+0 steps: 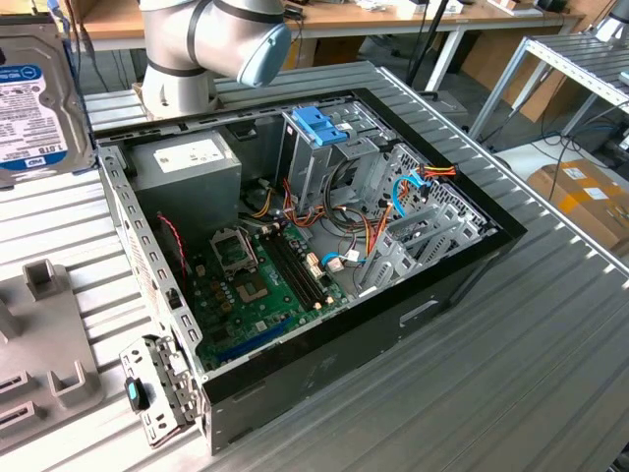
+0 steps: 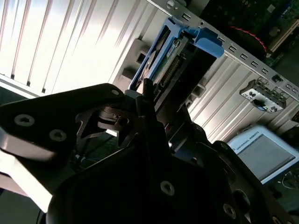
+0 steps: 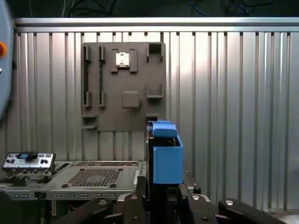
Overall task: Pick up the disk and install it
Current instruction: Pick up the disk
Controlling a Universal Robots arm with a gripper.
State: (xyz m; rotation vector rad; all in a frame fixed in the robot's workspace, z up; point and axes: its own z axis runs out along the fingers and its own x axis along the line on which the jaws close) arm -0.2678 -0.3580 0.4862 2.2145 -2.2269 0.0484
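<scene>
Pickup done: gripper (image 3: 163, 200) fingers pinch the disk (image 3: 164, 154). In exterior view it hangs at ten o'clock of the open computer case (image 1: 324, 369); install not yet done.

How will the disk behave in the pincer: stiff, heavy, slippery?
The disk looks rigid, metal-bodied, so flex is unlikely. Probably heavy for its size. Its blue plastic rails look smooth, and the pincer holds one end, so it might pivot or slip.
</scene>
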